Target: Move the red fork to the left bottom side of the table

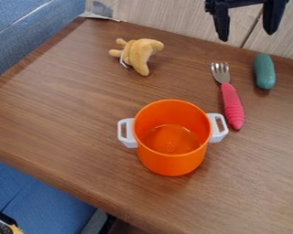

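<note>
In the camera view, your end effector (247,35) hangs at the top edge, toward the right, its two fingers spread apart with nothing between them. Below it, the red fork (232,103) lies on the right half of the wooden surface (63,132), metal tines toward the top edge and ridged handle toward the bottom. The handle's end sits just beside the white handle (217,128) of an orange pot (172,162); whether the two touch, you cannot tell. A green toy vegetable (264,71) lies to the right of the tines, and a tan plush toy (138,52) rests well apart at the upper left.

The step in hand looks to be the approach, with the grasp not yet made. Your next move likely calls for lowering the open end effector over the upper part of the handle, clear of the pot, and closing across its narrow width. From there, a lift high enough to pass the pot's rim, or a path around it, would take the fork to the lower left.
</note>
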